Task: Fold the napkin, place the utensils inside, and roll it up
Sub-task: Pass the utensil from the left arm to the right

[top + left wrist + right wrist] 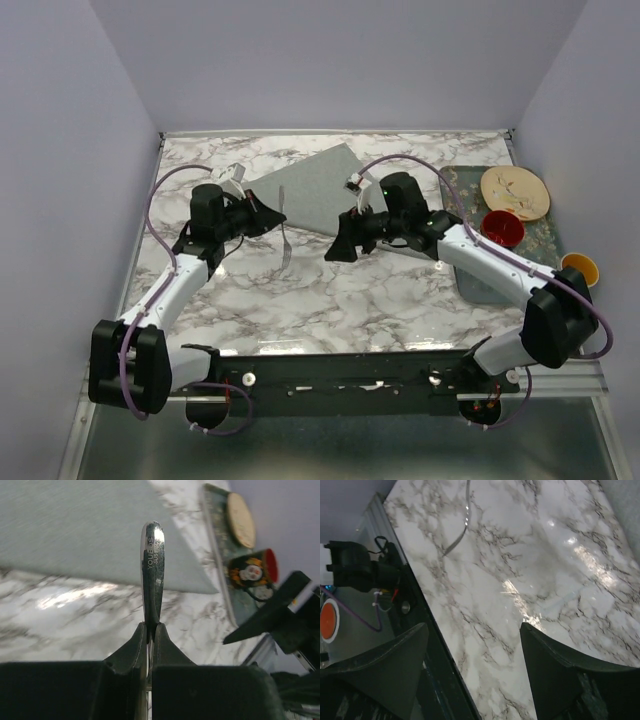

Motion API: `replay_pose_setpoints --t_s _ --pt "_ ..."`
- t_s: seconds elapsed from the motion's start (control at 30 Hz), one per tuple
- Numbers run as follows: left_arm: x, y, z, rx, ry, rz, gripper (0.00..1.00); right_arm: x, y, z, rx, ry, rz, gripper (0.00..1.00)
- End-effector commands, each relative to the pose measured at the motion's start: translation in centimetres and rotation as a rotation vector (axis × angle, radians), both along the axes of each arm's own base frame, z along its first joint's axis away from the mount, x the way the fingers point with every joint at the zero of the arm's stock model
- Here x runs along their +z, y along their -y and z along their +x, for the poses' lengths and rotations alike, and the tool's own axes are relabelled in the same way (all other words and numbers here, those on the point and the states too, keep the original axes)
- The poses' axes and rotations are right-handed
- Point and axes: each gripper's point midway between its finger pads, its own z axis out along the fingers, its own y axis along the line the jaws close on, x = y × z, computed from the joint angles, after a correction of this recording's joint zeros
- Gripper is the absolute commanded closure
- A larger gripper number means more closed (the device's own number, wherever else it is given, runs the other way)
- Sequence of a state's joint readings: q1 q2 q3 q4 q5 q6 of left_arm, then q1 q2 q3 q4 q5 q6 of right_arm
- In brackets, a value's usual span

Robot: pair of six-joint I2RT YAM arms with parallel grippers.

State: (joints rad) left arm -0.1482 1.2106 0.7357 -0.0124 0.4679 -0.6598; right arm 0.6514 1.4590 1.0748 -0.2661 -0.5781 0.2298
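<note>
The grey-green napkin (pixel 322 185) lies folded into a triangle at the back middle of the marble table; in the left wrist view the napkin (pixel 75 525) fills the upper left. My left gripper (pixel 266 215) is shut on a metal utensil (pixel 285 242) by its handle, just off the napkin's left edge. The stamped handle end of the utensil (pixel 153 570) sticks up past the closed left gripper (pixel 151 628). Its other end hangs down toward the table, and the utensil (pixel 462 527) shows in the right wrist view. My right gripper (pixel 336 246) (pixel 472 630) stands open over bare marble, holding nothing.
A floral-patterned tray (pixel 482 282) sits at the right with a beige plate (pixel 514 192) and a red cup (pixel 503 227), and a yellow cup (pixel 580 268) stands beside it. The black arm mount rail (pixel 340 372) runs along the near edge. Purple walls enclose the table.
</note>
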Motion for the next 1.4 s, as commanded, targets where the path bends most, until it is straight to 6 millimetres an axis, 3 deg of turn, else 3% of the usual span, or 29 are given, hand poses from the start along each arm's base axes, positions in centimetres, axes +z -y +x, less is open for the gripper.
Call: replay_pose_setpoints --t_s 0.0,0.17,0.27,0.37,0.47,0.57,0.67,0.77,0.87,0.97,1.0,1.1,1.33,1.37 --pt "7.3 5.0 -1.6 -0.274 0.287 -0.201 1.00 4.0 -2.0 -1.7 0.183 -0.036 0.212 0.25" --pt "7.3 6.2 -2.2 -0.250 0.237 -0.268 1.00 4.5 -2.3 -0.6 0.113 -0.033 0.223 0.34" --pt "5.1 5.4 -1.3 -0.063 0.088 -0.250 1.00 5.3 -3.0 -0.7 0.113 -0.052 0.287 0.35" --pt "3.9 5.4 -1.4 0.044 -0.002 -0.223 1.00 4.4 -3.7 0.0 0.071 -0.051 0.274 0.27" --pt "3.7 5.5 -1.9 0.075 -0.025 -0.170 1.00 3.0 -4.8 0.6 0.049 -0.076 0.243 0.25" --pt "3.9 4.7 -1.7 0.148 -0.034 -0.174 1.00 1.9 -6.6 0.8 0.054 -0.094 0.203 0.26" --pt "4.2 4.5 -1.8 0.165 -0.045 -0.179 1.00 0.8 -6.9 1.7 0.027 -0.079 0.148 0.29" --pt "4.3 4.7 -1.9 0.170 -0.063 -0.199 1.00 0.9 -7.4 1.9 0.036 -0.072 0.147 0.35" --pt "3.9 4.7 -2.0 0.182 -0.094 -0.192 1.00 0.4 -8.2 1.5 0.063 -0.102 0.145 0.48" --pt "4.2 4.7 -1.9 0.188 -0.093 -0.207 1.00 0.0 -8.7 1.4 0.074 -0.119 0.144 0.65" --pt "4.5 4.7 -1.9 0.187 -0.086 -0.210 1.00 0.1 -8.8 1.5 0.074 -0.119 0.146 0.79" --pt "5.7 4.7 -1.6 0.174 -0.052 -0.204 1.00 0.0 -9.1 1.2 0.096 -0.141 0.154 0.99" --pt "7.3 5.0 -1.4 0.112 -0.027 -0.238 0.99 0.9 -9.1 0.7 0.153 -0.128 0.181 1.00" --pt "7.1 4.9 -1.7 0.086 -0.032 -0.221 0.86 1.0 -9.0 0.6 0.168 -0.127 0.187 0.99"
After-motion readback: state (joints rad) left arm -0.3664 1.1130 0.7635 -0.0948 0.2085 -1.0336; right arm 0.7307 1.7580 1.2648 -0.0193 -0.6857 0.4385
